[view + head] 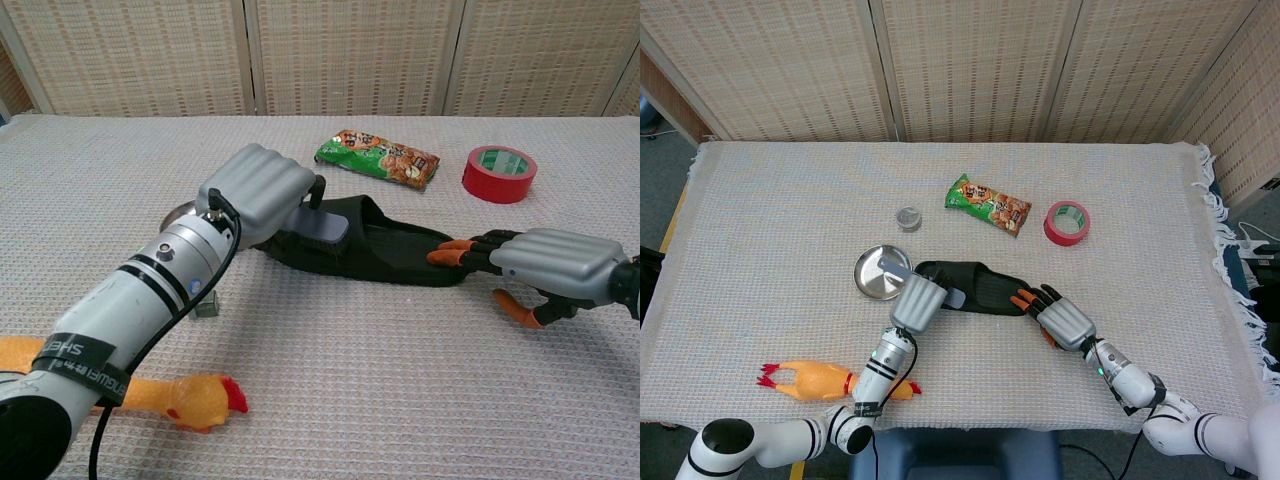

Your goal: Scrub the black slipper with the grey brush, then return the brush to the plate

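The black slipper (975,287) lies near the middle of the worktop (770,230), toe end toward the plate (874,273) and heel end toward the robot's right. The left hand (919,301) is closed around the grey brush (322,226), holding it over the toe half of the slipper; whether the bristles are actually touching cannot be told from either view. The right hand (545,268) has its fingers stretched flat, the fingertips (452,256) pressed on the heel edge, gripping nothing, apparently pinning the shoe.

To scrub well, the brush likely needs to bear down flat on the footbed and travel along the slipper's length in short strokes, working toward the strap. The right hand should keep its pressure, since the shoe would probably slide on the woven cloth otherwise. Strokes are best stopped short of those pinning fingertips. The plate sits just beside the toe, so the return afterwards should be a short move. The rubber chicken (815,381) lies near the front edge, well apart.
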`<state>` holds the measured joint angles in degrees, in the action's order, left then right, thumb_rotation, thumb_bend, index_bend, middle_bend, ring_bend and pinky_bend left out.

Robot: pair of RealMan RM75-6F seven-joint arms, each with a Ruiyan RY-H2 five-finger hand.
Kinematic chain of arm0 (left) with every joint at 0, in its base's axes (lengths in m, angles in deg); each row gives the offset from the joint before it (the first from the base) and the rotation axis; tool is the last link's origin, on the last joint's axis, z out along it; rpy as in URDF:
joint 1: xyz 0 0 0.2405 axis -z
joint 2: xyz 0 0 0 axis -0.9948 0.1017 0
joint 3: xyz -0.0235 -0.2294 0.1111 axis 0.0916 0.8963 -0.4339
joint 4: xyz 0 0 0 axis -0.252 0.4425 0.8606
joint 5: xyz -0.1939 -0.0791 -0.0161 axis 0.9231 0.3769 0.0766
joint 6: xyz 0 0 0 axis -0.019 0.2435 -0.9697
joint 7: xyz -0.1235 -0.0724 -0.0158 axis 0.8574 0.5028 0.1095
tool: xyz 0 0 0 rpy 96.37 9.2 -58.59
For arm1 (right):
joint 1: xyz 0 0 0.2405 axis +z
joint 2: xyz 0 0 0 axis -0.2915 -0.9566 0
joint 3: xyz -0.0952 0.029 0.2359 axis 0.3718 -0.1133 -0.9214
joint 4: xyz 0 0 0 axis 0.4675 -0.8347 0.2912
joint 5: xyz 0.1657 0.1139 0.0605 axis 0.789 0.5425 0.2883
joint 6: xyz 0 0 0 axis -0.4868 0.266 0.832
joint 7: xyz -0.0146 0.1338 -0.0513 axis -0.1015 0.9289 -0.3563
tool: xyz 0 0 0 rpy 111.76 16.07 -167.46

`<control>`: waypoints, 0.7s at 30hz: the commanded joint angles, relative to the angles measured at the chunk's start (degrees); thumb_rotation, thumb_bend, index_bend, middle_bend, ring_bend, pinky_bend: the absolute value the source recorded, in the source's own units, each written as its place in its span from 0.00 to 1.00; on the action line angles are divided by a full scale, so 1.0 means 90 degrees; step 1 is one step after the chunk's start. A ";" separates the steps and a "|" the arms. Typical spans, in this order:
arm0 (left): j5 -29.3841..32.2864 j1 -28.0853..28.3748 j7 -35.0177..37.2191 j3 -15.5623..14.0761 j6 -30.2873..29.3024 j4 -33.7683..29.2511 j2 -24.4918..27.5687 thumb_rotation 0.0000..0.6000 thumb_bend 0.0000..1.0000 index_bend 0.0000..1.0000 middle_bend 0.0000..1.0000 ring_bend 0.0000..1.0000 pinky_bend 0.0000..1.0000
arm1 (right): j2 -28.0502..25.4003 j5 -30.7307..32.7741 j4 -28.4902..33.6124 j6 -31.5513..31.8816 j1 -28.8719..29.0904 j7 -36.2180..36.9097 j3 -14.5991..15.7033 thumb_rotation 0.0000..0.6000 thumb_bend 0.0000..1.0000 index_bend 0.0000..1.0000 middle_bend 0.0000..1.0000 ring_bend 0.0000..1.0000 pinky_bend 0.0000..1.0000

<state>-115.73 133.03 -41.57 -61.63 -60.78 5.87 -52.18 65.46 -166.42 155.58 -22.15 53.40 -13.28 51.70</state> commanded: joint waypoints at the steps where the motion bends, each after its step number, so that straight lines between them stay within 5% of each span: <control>1: 0.0033 -0.0032 0.0103 0.0091 0.0058 -0.0006 0.0074 1.00 0.40 0.41 0.48 0.71 1.00 | 0.0012 -0.0030 -0.0032 0.0031 -0.0011 -0.0036 0.0030 1.00 0.73 0.07 0.00 0.00 0.00; 21: -0.0307 -0.0019 0.0422 0.0039 0.0178 0.0052 -0.0044 1.00 0.39 0.34 0.39 0.70 1.00 | -0.0149 0.0027 0.0190 -0.0006 0.0003 -0.0049 0.0044 1.00 0.73 0.07 0.00 0.00 0.00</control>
<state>-118.33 132.72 -37.84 -61.45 -59.16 6.06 -52.35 64.20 -166.09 157.26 -22.31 53.47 -13.63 52.02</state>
